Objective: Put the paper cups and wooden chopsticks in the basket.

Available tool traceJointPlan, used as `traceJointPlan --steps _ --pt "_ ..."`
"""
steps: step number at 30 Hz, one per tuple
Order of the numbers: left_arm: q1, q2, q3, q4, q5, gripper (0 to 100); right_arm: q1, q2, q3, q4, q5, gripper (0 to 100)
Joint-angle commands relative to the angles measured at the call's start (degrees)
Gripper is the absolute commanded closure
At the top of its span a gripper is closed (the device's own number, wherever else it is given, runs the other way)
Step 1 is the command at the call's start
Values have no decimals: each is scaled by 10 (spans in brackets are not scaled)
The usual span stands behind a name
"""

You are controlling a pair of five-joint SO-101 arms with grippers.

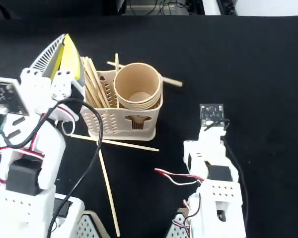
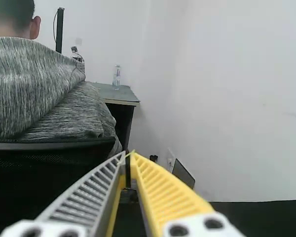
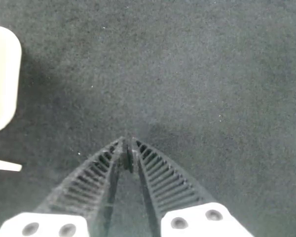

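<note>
A cream basket (image 1: 123,120) stands mid-table and holds stacked paper cups (image 1: 138,89) and a bundle of wooden chopsticks (image 1: 93,82). One chopstick (image 1: 116,143) lies on the cloth in front of the basket, another (image 1: 108,187) runs toward the table's front edge, and a third (image 1: 172,81) pokes out behind the cups. My left gripper (image 1: 65,36) is raised to the left of the basket, shut and empty, its yellow and white fingers (image 2: 158,190) pointing up off the table. My right gripper (image 3: 127,144) is shut over bare cloth, right of the basket's corner (image 3: 1,81).
Black cloth (image 1: 258,64) covers the table, with open room to the right and behind the basket. The right arm (image 1: 211,171) sits folded at the front right. A loose chopstick's end (image 3: 5,166) lies near the right gripper.
</note>
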State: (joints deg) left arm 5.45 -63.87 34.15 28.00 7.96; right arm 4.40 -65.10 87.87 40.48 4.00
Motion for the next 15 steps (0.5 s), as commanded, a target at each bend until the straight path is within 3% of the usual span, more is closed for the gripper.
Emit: traceJointPlan --steps 1,4,10,15 --pt "0 -3 -45 21 -3 970 -4 -2 -10 -6 0 983" --pt "-22 -3 -65 58 -4 967 -4 -2 -10 -6 0 983" --pt "-163 12 -98 151 2 914 -4 -2 -10 -6 0 983" --pt "-265 133 -137 236 -5 885 -4 -2 -9 -6 0 983"
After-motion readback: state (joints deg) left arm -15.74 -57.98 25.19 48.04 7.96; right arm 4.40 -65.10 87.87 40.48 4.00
